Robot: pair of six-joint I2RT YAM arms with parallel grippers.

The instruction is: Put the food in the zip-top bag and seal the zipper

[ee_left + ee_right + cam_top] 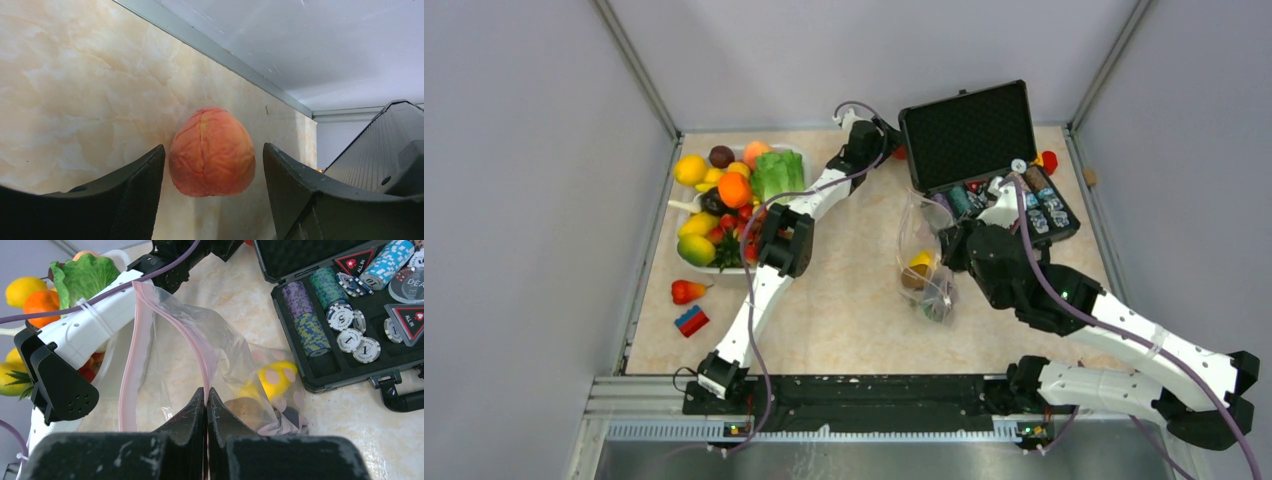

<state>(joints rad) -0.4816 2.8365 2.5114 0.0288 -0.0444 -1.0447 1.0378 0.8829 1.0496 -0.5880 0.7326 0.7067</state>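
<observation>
An orange-pink peach (212, 152) lies on the table by the back wall. My left gripper (213, 147) is open, with one finger on each side of the peach and not touching it; in the top view it (892, 140) reaches to the back, beside the black case. My right gripper (206, 390) is shut on the pink zipper strip (196, 347) of the clear zip-top bag (170, 335) and holds its mouth open. A yellow fruit (272, 380) and a brown piece (245, 410) lie inside the bag (921, 250). Lettuce (777, 172) and other food fill the white basin (724, 268).
The open black case (984, 140) with chips (345, 320) stands at the back right, close to the bag. A red toy fruit (686, 291) and a small toy brick (691, 320) lie at the front left. The left arm's white link (90, 325) runs past the bag's mouth.
</observation>
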